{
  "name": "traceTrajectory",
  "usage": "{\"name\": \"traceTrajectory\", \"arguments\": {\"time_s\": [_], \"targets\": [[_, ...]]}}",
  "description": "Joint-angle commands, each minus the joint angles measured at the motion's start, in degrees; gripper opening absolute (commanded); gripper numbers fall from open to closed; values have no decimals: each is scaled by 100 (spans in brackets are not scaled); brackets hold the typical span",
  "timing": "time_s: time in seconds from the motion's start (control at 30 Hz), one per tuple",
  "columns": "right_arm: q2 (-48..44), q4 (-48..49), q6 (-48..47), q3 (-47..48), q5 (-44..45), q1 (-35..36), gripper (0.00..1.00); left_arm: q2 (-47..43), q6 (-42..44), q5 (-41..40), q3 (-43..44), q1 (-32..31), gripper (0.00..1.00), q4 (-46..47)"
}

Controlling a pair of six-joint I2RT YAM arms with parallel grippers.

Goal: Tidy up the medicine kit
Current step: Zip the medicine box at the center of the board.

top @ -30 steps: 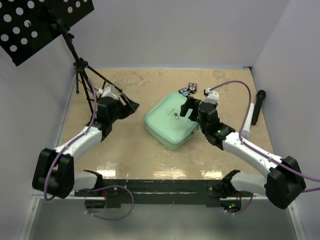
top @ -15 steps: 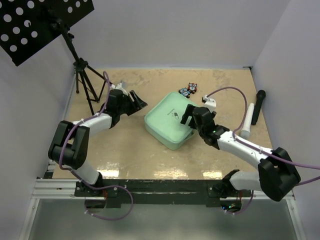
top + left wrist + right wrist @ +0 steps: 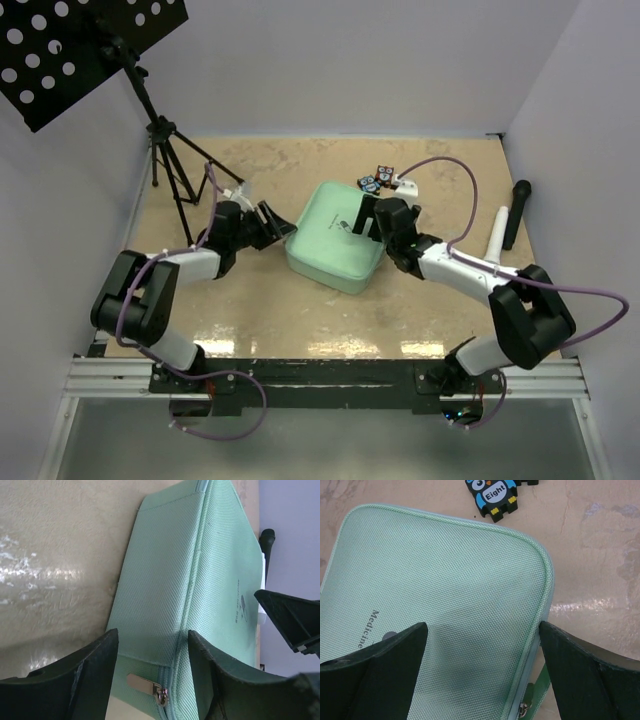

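**Top external view:** The medicine kit [image 3: 333, 245], a mint-green rounded-rectangular fabric zip case, lies closed and flat near the middle of the beige marbled table [image 3: 250, 310], between the two arms. The left gripper [image 3: 278, 224] sits low at the case's left edge. The right gripper [image 3: 366, 214] hangs over the lid's far right part. Small owl-shaped tiles [image 3: 376, 180] lie just beyond the case's far corner. A black stick [image 3: 517, 213] and a white cylinder [image 3: 494, 236] lie near the right wall. A black perforated music stand on a tripod [image 3: 78, 45] occupies the far left corner.

**Left wrist view:** The left gripper [image 3: 152, 635] has its jaws parted, holding nothing. They stand on either side of the metal zip pull [image 3: 148, 685] on the medicine kit's [image 3: 210, 575] side wall. Whether the fingers touch the fabric cannot be told.

**Right wrist view:** The right gripper [image 3: 482, 627] is spread wide and empty above the medicine kit's [image 3: 445, 580] lid, which bears dark lettering. A blue owl tile reading "Eight" [image 3: 492, 492] lies just past the case's edge.
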Motion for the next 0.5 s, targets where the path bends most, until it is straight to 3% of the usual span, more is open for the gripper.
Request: {"name": "traceTrajectory", "arguments": {"time_s": [0.0, 0.13, 0.23, 0.37, 0.47], "targets": [[-26, -230, -14, 205, -381, 47, 98, -900, 107, -311, -147, 53, 62, -509], [-641, -406, -110, 74, -337, 39, 98, -1752, 441, -909, -93, 159, 63, -1382], [-967, -354, -382, -31, -660, 56, 98, -2236, 687, -1051, -321, 168, 64, -1498], [-1292, 181, -866, -286, -1636, 56, 96, -2580, 1091, -840, -1084, 168, 67, -788], [-1276, 533, -998, -383, -2181, 56, 95, -2835, 997, -813, -1918, 159, 67, 361]]}}
